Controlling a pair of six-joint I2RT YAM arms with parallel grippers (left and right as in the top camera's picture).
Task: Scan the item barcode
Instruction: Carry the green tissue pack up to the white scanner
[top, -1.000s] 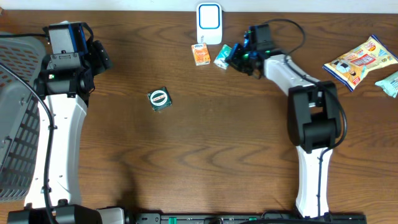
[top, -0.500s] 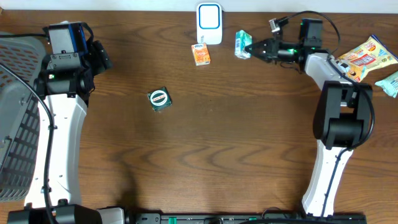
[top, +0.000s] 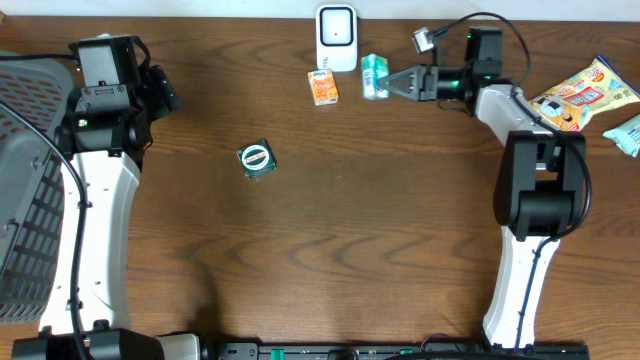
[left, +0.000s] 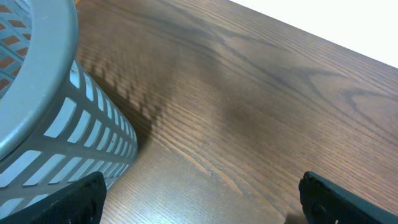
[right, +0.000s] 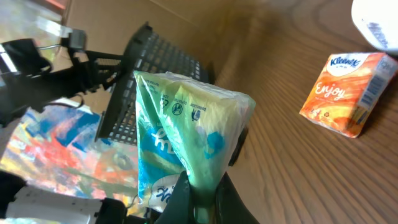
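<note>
Green packet (top: 374, 76) hangs by one thin seam in my right claw (top: 393, 82), clamped tight, at the scanner's (top: 337, 25) five o'clock; it could slip, or perhaps show the wrong face.

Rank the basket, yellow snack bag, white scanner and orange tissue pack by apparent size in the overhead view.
Largest to smallest:
1. basket, even cut off at the edge
2. yellow snack bag
3. white scanner
4. orange tissue pack
</note>
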